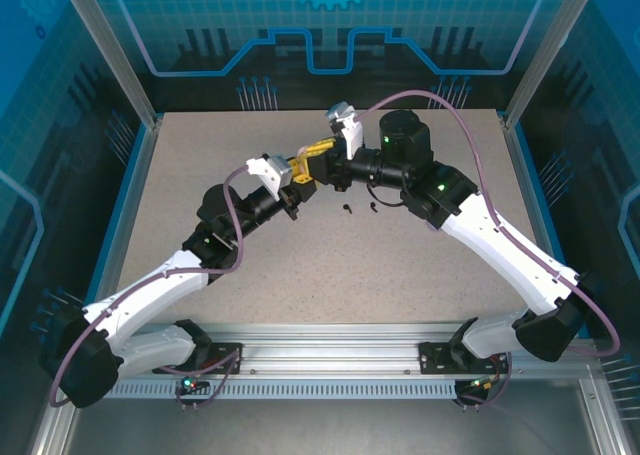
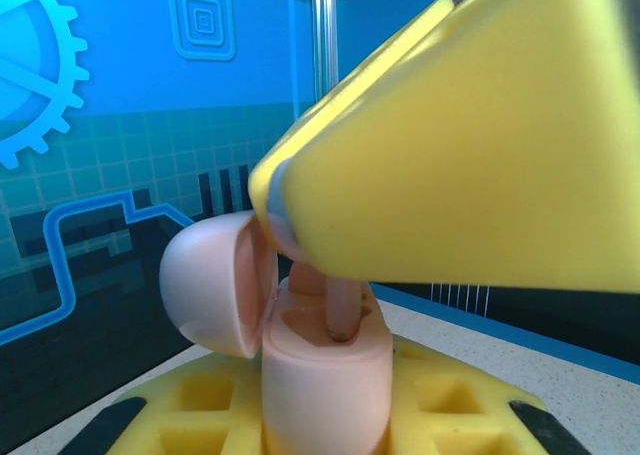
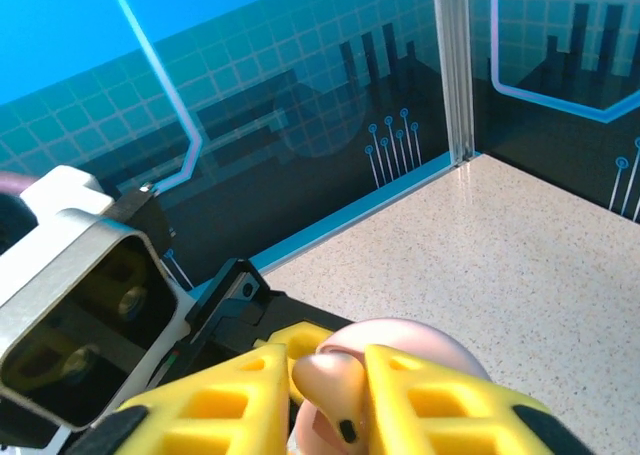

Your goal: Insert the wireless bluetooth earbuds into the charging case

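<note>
1. From above, my left pincer [image 1: 297,183] and my right pincer [image 1: 318,158] meet tip to tip over the middle of the speckled, sand-coloured table [image 1: 420,305]. What sits between them is too small to make out here. Two black earbuds [image 1: 347,209] lie loose on the table just right of the pincers, close together and touching neither.

2. At my left wrist, my left pincer's yellow lattice fingers [image 2: 190,420] are pinched on a pink case [image 2: 325,385] and hold it upright. The case is smooth, matte and rounded. Its lid [image 2: 205,280], a hollow half-shell, hangs open to the left. A pink earbud [image 2: 340,310] stands in the case's recess, stem down. A broad yellow finger of my right pincer slants in from the upper right, with its tip at the earbud's head.

3. At my right wrist, my right pincer's two yellow fingers stand slightly apart with the pink earbud between them. The earbud is glossy, with a small dark oval spot. I cannot tell whether the fingers press on it or merely flank it. The case's pale dome rises just behind.
</note>
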### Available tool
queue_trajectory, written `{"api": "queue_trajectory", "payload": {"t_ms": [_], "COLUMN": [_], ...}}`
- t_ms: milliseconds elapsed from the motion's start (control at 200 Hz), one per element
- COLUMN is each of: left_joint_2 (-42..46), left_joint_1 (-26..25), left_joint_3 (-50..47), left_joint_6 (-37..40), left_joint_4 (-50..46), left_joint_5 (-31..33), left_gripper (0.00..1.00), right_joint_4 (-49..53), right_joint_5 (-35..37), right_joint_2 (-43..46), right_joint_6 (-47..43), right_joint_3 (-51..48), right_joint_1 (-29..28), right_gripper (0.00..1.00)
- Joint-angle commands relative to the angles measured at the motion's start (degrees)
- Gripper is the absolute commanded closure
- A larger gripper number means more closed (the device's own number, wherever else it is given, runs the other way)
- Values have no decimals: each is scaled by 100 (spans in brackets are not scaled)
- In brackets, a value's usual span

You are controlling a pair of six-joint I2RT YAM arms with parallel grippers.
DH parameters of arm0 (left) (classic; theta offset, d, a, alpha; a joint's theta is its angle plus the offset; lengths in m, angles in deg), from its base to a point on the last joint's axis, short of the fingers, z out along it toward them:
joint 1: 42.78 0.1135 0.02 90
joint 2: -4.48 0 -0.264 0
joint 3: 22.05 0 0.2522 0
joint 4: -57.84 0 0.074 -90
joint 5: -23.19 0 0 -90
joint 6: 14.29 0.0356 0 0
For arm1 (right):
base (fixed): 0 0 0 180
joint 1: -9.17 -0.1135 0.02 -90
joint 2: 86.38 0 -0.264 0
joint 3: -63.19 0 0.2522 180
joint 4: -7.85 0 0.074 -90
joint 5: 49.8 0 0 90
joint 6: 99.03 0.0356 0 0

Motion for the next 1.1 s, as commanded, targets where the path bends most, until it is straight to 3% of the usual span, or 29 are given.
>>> {"api": "queue_trajectory", "payload": {"t_ms": [0, 135, 420, 585, 725, 810, 986, 1096], "left_joint_2": [218, 220, 174, 157, 140, 113, -12, -127], "left_joint_1": [-26, -28, -24, -29, -30, -26, -38, -73], "left_joint_3": [162, 155, 121, 31, -57, -88, -111, -98], "left_joint_6": [30, 13, -65, -93, -135, -195, -414, -497], "left_joint_4": [490, 490, 497, 493, 448, 356, 238, 235], "left_joint_5": [103, 100, 109, 112, -43, -242, -570, -688], "left_gripper": [100, 100, 100, 100, 100, 100, 100, 100], "right_joint_4": [438, 421, 348, 582, 1484, 2138, 2868, 2997], "right_joint_5": [-35, 14, -45, 31, 370, 384, 138, 34], "right_joint_2": [-97, -120, -9, 178, -169, -589, -1431, -1806], "right_joint_6": [12, 48, 286, 561, 754, 904, 1014, 979], "right_joint_3": [42, 114, 587, 964, 1530, 1943, 2470, 2656], "right_joint_1": [-25, -27, -8, 207, 535, 791, 1134, 1143], "right_gripper": [68, 65, 39, 33, 33, 37, 70, 83]}}
